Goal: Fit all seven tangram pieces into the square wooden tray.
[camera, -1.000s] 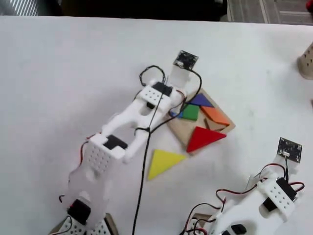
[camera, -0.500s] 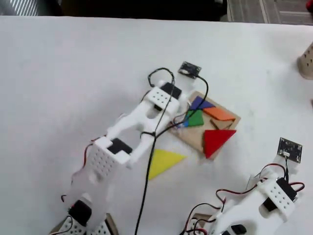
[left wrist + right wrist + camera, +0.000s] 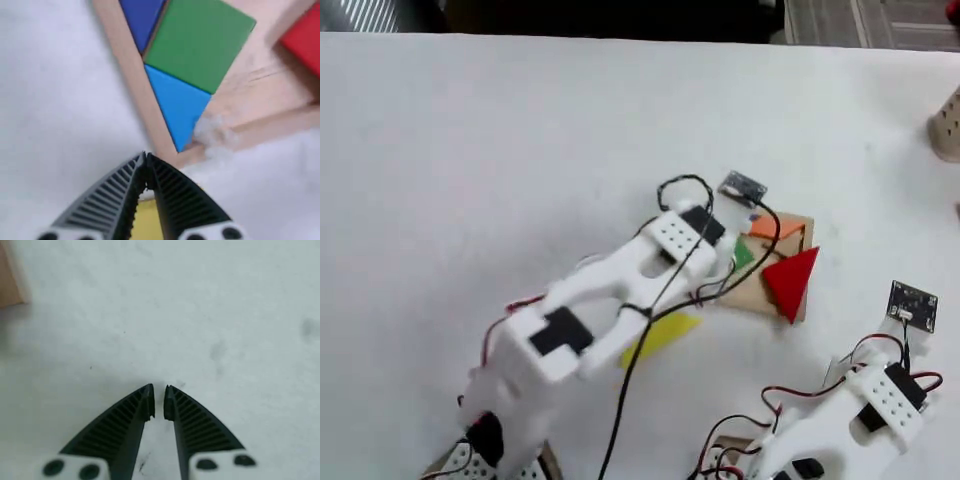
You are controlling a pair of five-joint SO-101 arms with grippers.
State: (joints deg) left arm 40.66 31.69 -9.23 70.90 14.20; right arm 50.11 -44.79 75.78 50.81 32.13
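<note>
The left gripper (image 3: 146, 162) has its jaws pressed together with nothing between them. Right under and behind the tips lies the yellow triangle (image 3: 144, 222), flat on the white table (image 3: 470, 150) and not yet in the tray. Just ahead of the tips is the outer edge of the wooden tray (image 3: 125, 60), near one corner; I can't say for sure whether the tips touch it. Past the rim, inside, sits the light blue triangle (image 3: 180, 102), then the green square (image 3: 200, 40) edge to edge with it, and the dark blue piece (image 3: 142, 17) beyond, along the rim. Farther off to the side, the red triangle (image 3: 305, 37) looks to ride up on the rim rather than lie down in the recess. The orange piece (image 3: 775, 227) lies in the tray on the side away from the jaws. I'd reckon these pieces are light, stiff, smooth-painted wood: they won't bend, but they will skate on the table, and the tray looks light enough to slide at a nudge. The yellow one lies flat, so the hold would be across two of its sides where it narrows toward a point, jaws straight down. The right gripper (image 3: 159, 400) hangs over bare table, jaws all but together and empty, with a corner of the tray far ahead of it.
</note>
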